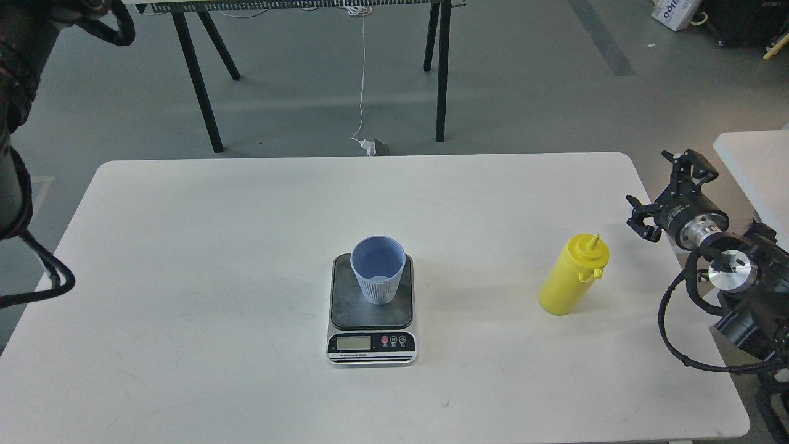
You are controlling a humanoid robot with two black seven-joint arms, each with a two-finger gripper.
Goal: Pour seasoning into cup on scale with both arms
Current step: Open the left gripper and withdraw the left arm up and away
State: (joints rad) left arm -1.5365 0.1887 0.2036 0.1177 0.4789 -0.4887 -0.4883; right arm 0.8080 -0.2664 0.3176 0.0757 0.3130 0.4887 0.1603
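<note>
The blue-grey ribbed cup [378, 270] stands upright on the dark plate of the scale [372, 311] in the middle of the white table [185, 246]. The yellow seasoning bottle [573, 275] stands upright at the right of the table, nozzle up. My right gripper [669, 191] is open and empty, just off the table's right edge, a little right of and behind the bottle. Only the thick upper part of my left arm [15, 92] shows at the far left edge; its gripper is out of view.
A black-legged table [441, 68] stands on the grey floor behind, with a white cable and plug [368, 147] hanging down to the floor. A second white table [755, 166] is at the far right, close to my right arm.
</note>
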